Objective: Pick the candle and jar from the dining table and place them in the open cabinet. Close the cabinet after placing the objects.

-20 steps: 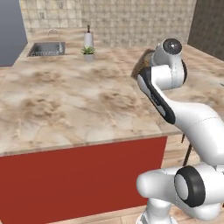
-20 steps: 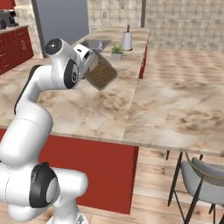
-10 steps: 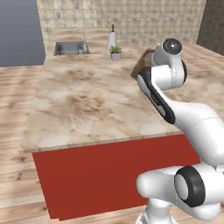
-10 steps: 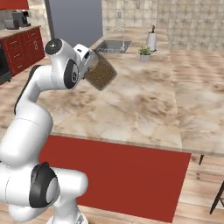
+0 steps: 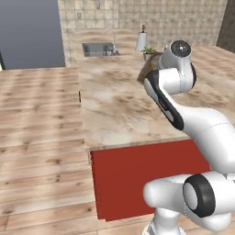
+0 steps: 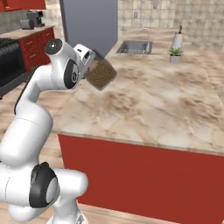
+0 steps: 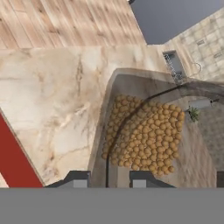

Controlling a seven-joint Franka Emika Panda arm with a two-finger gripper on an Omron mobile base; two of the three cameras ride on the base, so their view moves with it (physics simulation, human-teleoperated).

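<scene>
Basically the gripper was clamped on the jar, held tilted above the marble counter's near corner with open floor beside it.

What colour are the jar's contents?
Tan-brown, grainy pellets inside the jar, clearest in the hand view.

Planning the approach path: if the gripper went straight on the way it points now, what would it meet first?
The jar it already holds sits directly ahead of the gripper. Beyond that, probably the marble counter, though depth is unclear.

Both base views look forward over the marble counter; hand view peers down closely.
</scene>
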